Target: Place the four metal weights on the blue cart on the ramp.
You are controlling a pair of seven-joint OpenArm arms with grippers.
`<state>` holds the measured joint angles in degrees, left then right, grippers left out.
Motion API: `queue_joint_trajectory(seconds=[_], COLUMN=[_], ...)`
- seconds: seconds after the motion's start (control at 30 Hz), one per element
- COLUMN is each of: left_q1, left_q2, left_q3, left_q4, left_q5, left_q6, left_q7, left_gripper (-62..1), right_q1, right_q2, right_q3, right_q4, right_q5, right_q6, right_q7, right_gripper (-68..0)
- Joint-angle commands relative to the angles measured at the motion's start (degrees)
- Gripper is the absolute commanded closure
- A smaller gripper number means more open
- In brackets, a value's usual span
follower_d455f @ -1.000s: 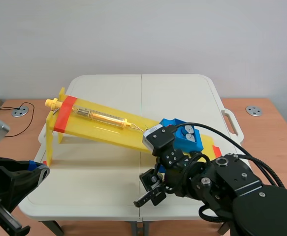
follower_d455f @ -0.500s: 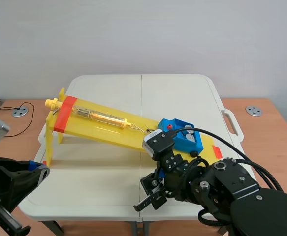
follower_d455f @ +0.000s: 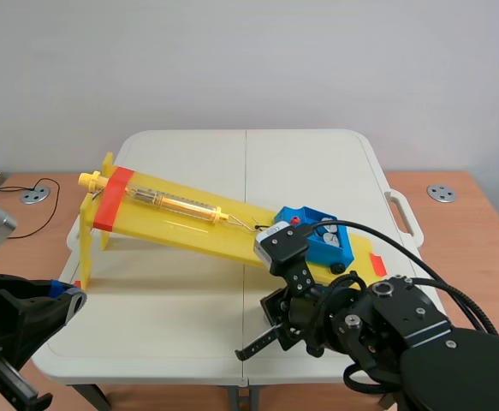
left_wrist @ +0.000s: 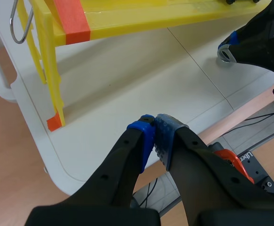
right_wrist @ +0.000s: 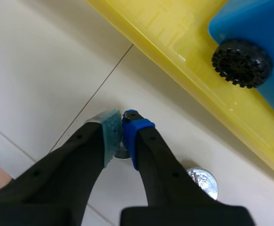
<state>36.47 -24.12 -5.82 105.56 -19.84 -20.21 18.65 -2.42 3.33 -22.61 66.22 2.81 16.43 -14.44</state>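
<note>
The left hand (left_wrist: 154,124), closed on nothing, hangs over the table (left_wrist: 127,80) edge near the ramp (left_wrist: 127,19).

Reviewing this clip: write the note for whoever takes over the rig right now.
Left tool: shut, empty, above the table edge near the ramp's leg.
Right tool: appears shut, empty, over a metal weight at table level beside the yellow ramp.
Second weight lies loose beside that tool.
Blue cart sits low on the ramp; two weights show inside.
To do: load the remaining two.
</note>
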Motion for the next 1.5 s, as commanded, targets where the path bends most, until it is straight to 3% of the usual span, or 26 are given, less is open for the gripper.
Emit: queue_joint_trajectory(seconds=[0.0, 0.1, 0.3, 0.6, 0.8, 1.1, 1.3, 1.47], left_q1=[-0.46, -0.46, -0.46, -0.46, -0.46, -0.46, -0.46, -0.46], left_q2=[0.46, 0.46, 0.46, 0.46, 0.44, 0.44, 0.44, 0.46], left_q3=[-1.01, -1.01, -1.01, -1.01, -1.01, -1.01, -1.01, -1.01], left_q4=[4.20, 4.20, 4.20, 4.20, 4.20, 4.20, 4.20, 4.20], left_q5=[-4.44, -4.44, -4.44, -4.44, -4.44, -4.44, -4.44, -4.44], left_q6=[-1.03, -1.01, -1.01, -1.01, -1.01, -1.01, -1.01, -1.01], left_q7=[-5.51, -5.51, -5.51, -5.51, -5.51, -5.51, -5.53, -5.51], left_gripper=[-3.8, -3.8, -3.8, -3.8, -3.8, -3.8, -3.8, -3.8], right_q1=[4.33, 4.33, 3.32, -3.74, -8.85, -14.10, -16.02, -15.04], right_q2=[0.15, 0.85, 3.04, 6.93, 7.96, 7.93, 7.93, 7.74], right_q3=[0.42, 0.42, 1.92, 8.04, 13.60, 24.65, 32.54, 35.32], right_q4=[1.42, 1.44, 4.61, 19.02, 28.11, 39.93, 45.66, 45.79], right_q5=[1.25, 1.38, 7.10, 14.71, 20.55, 31.76, 38.36, 41.22], right_q6=[-2.58, -2.75, -2.67, 1.86, 5.95, 8.83, 8.96, 8.96], right_q7=[1.68, 1.90, 1.46, -2.45, -6.12, -11.47, -13.70, -11.54], right_gripper=[-0.6, -0.7, -0.7, -0.7, -0.7, -0.6, -0.6, -0.6])
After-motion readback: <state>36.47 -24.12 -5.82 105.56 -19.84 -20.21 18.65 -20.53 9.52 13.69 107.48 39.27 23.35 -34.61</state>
